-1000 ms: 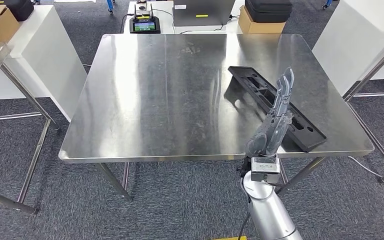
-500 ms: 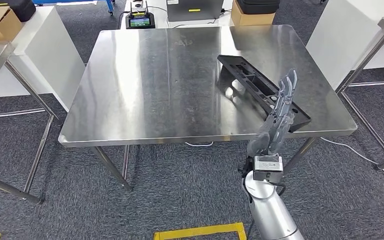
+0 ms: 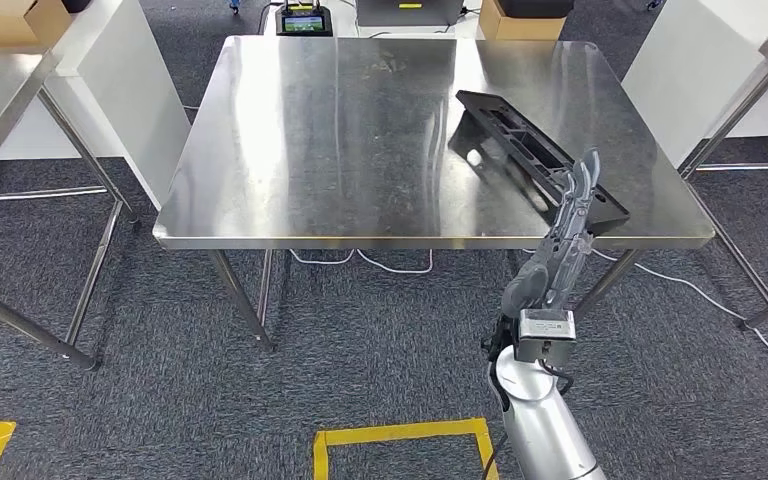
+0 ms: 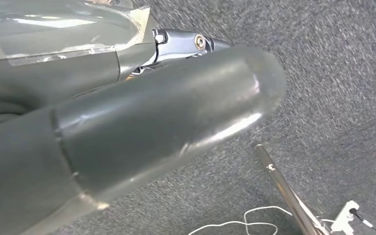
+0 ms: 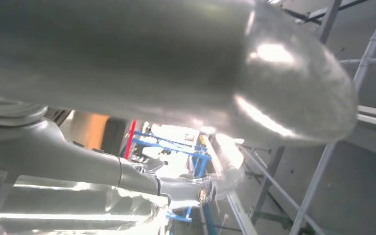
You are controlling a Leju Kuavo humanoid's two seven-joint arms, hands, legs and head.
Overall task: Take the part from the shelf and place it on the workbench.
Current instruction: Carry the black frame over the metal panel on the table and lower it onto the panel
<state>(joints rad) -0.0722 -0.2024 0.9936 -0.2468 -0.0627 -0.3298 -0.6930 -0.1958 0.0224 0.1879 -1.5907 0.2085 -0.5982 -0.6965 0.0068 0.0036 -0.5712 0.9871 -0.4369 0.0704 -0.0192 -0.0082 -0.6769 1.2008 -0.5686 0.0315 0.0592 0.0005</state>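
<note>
The long black part [image 3: 508,128] lies flat on the right half of the steel workbench [image 3: 340,130], angled toward the front right corner. My right hand [image 3: 563,238] is raised in front of the bench's front edge with its fingers stretched out straight and nothing in them. In the picture its fingertips overlap the near end of the part. The right wrist view is blurred behind that hand's thick thumb [image 5: 176,58]. My left hand's thumb [image 4: 142,127] hangs stretched out over the carpet and holds nothing.
A second steel table [image 3: 0,110] stands at the left and a white cabinet [image 3: 700,60] at the right. A white cable [image 3: 390,265] lies under the bench. Yellow floor tape [image 3: 400,435] marks the carpet near me. A metal leg [image 4: 284,191] slants past my left hand.
The whole picture has shifted: the camera has backed away and the bench sits farther off. My right hand is still raised in front of the bench's front edge, still holding nothing.
</note>
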